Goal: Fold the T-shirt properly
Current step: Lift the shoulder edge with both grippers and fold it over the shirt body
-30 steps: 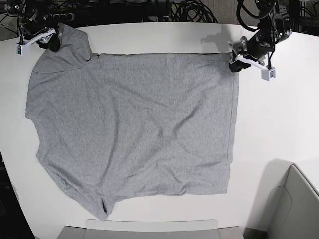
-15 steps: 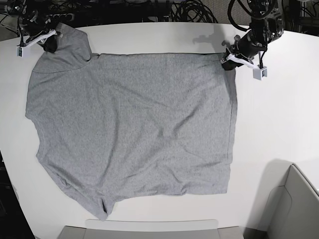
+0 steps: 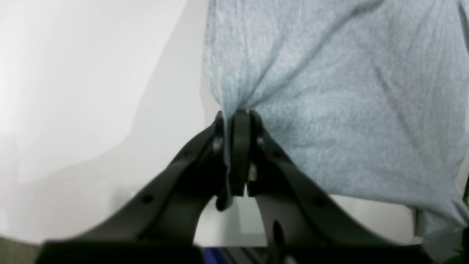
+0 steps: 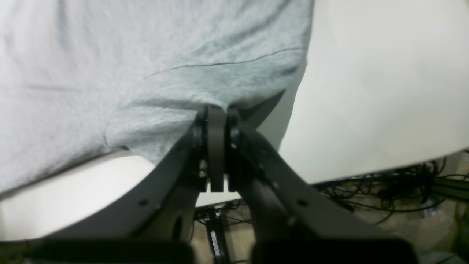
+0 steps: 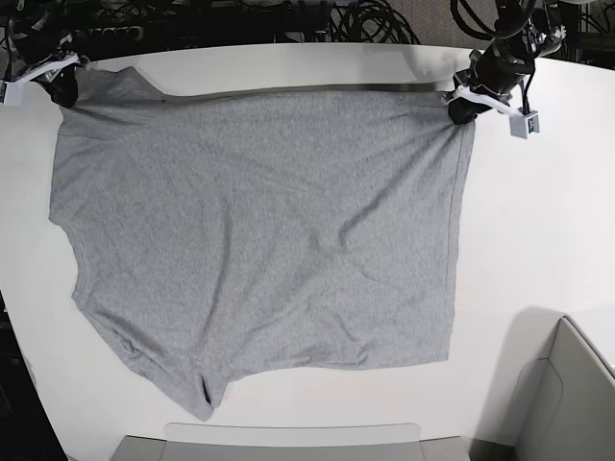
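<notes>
The T-shirt (image 5: 259, 230) is lying spread plain-side up on the white worktop (image 5: 538, 240). Left fingers (image 3: 238, 121) and right fingers (image 4: 216, 113) are both pinching shut on its far corners. It's looking light and floppy, so gripping hems and corners is probably safest.

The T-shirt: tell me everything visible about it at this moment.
The T-shirt is heather-grey, soft knit, short-sleeved, with its plain side up and no lettering visible. It lies spread nearly flat on the white table, lightly wrinkled, its far edge pulled taut. The left gripper is shut on the far hem corner and the right gripper is shut on the far sleeve. Both wrist views show cloth pinched between black fingers. The near sleeve rests crumpled at the table's front edge.
</notes>
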Action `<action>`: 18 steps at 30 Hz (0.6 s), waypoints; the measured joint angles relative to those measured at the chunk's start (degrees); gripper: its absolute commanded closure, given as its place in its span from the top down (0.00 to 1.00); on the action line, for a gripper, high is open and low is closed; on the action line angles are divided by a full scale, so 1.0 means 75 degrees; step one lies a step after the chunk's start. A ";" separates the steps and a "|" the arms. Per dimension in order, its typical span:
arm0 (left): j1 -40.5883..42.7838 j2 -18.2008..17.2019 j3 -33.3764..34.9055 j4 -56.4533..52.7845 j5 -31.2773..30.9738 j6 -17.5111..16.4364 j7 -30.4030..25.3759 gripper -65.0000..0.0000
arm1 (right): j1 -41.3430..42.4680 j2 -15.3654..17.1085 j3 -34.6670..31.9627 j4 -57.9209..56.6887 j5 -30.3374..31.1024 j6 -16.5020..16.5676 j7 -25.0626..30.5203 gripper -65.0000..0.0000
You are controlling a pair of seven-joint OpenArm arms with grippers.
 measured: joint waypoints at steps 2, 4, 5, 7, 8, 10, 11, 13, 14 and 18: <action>0.0233 0.0023 -0.0044 0.0236 -0.0052 -0.0038 0.0026 0.00 | -0.0178 0.0012 0.0271 0.0067 0.0358 0.0003 -0.0015 0.00; 0.0353 0.0079 -0.0221 0.0291 -0.0157 -0.0035 0.0023 0.00 | -0.0245 0.0012 0.0490 0.0213 0.0469 0.0000 -0.0035 0.00; 0.0356 0.0079 -0.0312 0.0289 -0.0259 -0.0029 0.0023 0.00 | -0.0219 0.0017 0.0557 0.0312 0.0481 0.0000 -0.0169 0.00; 0.0329 0.0073 -0.0490 0.0291 -0.0554 -0.0023 0.0015 0.00 | -0.0047 0.0052 0.0667 0.0434 0.0580 0.0000 -0.0475 0.00; 0.0294 0.0052 -0.0536 0.0291 -0.0702 -0.0023 0.0015 0.00 | 0.0143 0.0052 0.0726 0.0452 0.0562 0.0003 -0.0554 0.00; 0.0233 0.0017 -0.0557 0.0291 -0.0933 -0.0026 0.0015 0.00 | 0.0495 0.0143 0.0737 0.0449 0.0539 0.0003 -0.0720 0.00; 0.0111 0.0038 -0.0536 0.0294 -0.0938 -0.0026 0.0035 0.00 | 0.0615 0.0251 0.0720 0.0449 0.0344 0.0038 -0.0868 0.00; -0.0265 0.0067 -0.0533 0.0271 -0.0906 0.0026 0.0280 0.00 | 0.1000 0.0356 0.0749 0.0440 -0.0029 0.0029 -0.0988 0.00; -0.0490 0.0064 -0.0533 0.0262 -0.0912 0.0017 0.0530 0.00 | 0.1207 0.0350 0.0749 0.0440 -0.0152 0.0023 -0.1026 0.00; -0.1204 0.0259 -0.0621 0.0189 -0.0898 0.0087 0.0868 0.00 | 0.1976 0.0370 0.0729 0.0440 -0.0659 0.0038 -0.1580 0.00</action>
